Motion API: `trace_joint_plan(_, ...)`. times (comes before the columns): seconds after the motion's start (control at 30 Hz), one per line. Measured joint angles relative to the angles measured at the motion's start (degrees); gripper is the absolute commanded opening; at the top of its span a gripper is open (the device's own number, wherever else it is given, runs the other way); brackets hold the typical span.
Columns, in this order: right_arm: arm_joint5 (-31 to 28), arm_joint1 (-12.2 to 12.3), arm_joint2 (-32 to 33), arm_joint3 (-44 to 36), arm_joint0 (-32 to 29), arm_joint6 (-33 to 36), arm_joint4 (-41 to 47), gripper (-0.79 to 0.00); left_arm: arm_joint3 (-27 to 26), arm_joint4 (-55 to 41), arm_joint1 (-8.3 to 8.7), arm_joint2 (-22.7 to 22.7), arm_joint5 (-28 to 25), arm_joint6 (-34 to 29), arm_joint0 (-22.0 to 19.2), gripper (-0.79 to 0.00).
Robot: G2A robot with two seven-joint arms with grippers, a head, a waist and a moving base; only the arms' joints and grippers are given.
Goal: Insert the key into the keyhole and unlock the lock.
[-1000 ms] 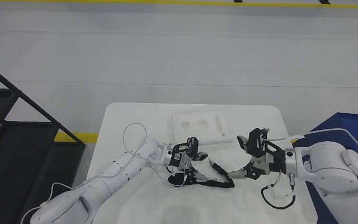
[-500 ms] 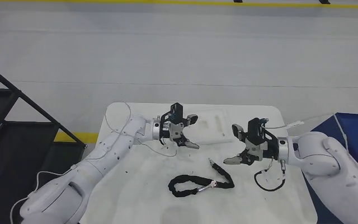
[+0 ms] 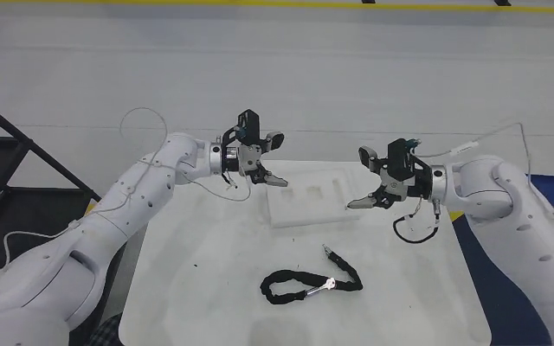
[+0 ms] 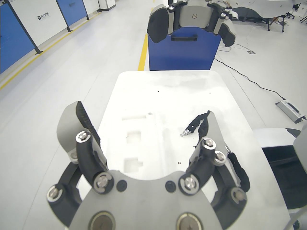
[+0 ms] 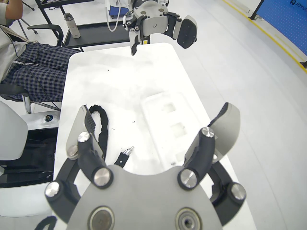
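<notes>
Since a second ago both arms have lifted off the chain lock [image 3: 299,287]. The left claw [image 3: 275,160] and right claw [image 3: 362,180] hang released and empty over the far half of the bench [image 3: 199,259], facing each other. The lock lies alone near the front edge, the key [image 3: 325,284] apparently seated in it and the pin end [image 3: 330,252] free.

Judgement: unlocked, arms retiring.

The bench is white and carries a foam tray [image 3: 312,203]. The floor is pale, with a black rack [image 3: 17,225] alongside.

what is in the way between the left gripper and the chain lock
Nothing visible does. The left gripper hangs open over the low foam tray, and the chain lock lies on bare table past the tray's near edge.
</notes>
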Motion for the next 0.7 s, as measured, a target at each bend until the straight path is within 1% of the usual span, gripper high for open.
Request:
trace_joint_plan(0.1, 0.0, -0.2, -2.3, 2.8, 4.6, -0.1, 1.7, 0.0, -0.7, -4.5, 1.79, 1.6, 0.0, -2.0, -3.5, 0.0)
trace_joint_plan(0.2, 0.0, -0.5, -5.2, 5.3, 8.7, 0.0, 4.4, 0.0, -1.5, -8.6, 3.12, 3.2, 0.0, -3.6, -6.3, 0.0)
trace_joint_plan(0.3, 0.0, -0.6, -8.3, 6.9, 12.6, 0.9, 7.5, 0.0, -1.4, -12.0, 4.05, 4.9, 0.0, -5.1, -8.4, 0.0)
trace_joint_plan(0.4, 0.0, -0.7, -11.0, 8.0, 16.1, 2.2, 9.6, 0.0, -1.9, -14.6, 4.68, 6.6, 0.0, -6.6, -9.6, 0.0)
trace_joint_plan(0.5, 0.0, -0.7, -13.4, 9.3, 18.2, 3.1, 11.8, 0.0, -2.1, -16.3, 5.15, 7.8, 0.0, -7.1, -10.5, 0.0)
trace_joint_plan(0.7, 0.0, -0.7, -13.5, 9.4, 18.3, 3.2, 12.1, 0.0, -2.1, -16.3, 5.16, 7.8, 0.0, -7.1, -10.5, 0.0)
